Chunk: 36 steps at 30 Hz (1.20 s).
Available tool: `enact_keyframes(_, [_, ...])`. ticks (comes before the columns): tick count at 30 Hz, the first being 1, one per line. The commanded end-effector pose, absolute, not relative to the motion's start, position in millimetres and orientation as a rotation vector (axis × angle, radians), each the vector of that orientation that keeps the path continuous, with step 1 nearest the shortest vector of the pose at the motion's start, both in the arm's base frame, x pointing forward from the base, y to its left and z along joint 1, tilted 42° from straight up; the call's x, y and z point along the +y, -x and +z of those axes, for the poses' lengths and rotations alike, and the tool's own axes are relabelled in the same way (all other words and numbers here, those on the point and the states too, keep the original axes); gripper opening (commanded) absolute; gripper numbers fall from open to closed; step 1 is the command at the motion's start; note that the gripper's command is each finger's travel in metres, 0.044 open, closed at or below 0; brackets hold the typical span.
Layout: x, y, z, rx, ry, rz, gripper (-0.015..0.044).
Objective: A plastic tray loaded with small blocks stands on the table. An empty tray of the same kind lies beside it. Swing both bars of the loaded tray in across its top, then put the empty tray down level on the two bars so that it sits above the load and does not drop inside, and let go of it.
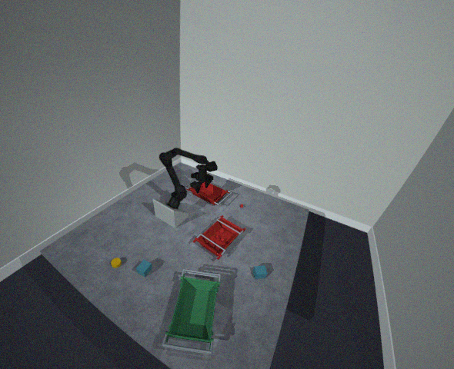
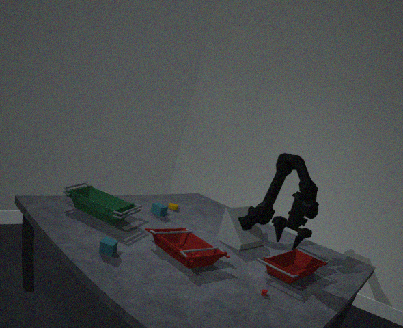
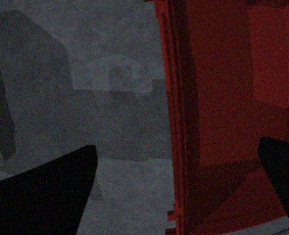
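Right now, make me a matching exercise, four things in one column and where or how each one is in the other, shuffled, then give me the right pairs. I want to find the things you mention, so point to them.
1. Loaded red tray (image 1: 220, 237) (image 2: 188, 249)
2. Empty red tray (image 1: 208, 193) (image 2: 293, 265) (image 3: 222, 98)
3. Green tray (image 1: 195, 305) (image 2: 101, 204)
4. Pincer (image 1: 201, 186) (image 2: 287, 244) (image 3: 182, 151)

A. Open, holding nothing
B. Bars swung in across its top
C. Under the arm's fingers, bars swung out
D. Farthest tray from the arm, bars swung out

Pairs: 1-B, 2-C, 3-D, 4-A.
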State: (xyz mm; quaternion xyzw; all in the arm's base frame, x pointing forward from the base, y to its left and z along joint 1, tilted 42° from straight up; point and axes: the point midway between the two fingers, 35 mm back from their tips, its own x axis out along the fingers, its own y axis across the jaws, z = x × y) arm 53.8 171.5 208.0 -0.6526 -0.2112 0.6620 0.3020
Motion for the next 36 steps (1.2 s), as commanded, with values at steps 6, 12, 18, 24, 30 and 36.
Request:
enact_keyframes(6, [171.9,-54.8,205.2,-0.630,1.786,1.747,0.0440])
enact_keyframes(12, [185.1,-58.6,193.3,-0.629,1.785,1.749,0.0440])
enact_keyframes(18, [203.7,-61.1,174.6,-0.628,1.784,1.751,0.0440])
enact_keyframes(24, [220.4,-60.0,154.8,-0.629,1.780,1.751,0.0440])
enact_keyframes(30, [229.0,-57.9,143.0,-0.629,1.777,1.751,0.0440])
enact_keyframes(36, [229.0,-57.9,143.0,-0.629,1.777,1.751,0.0396])
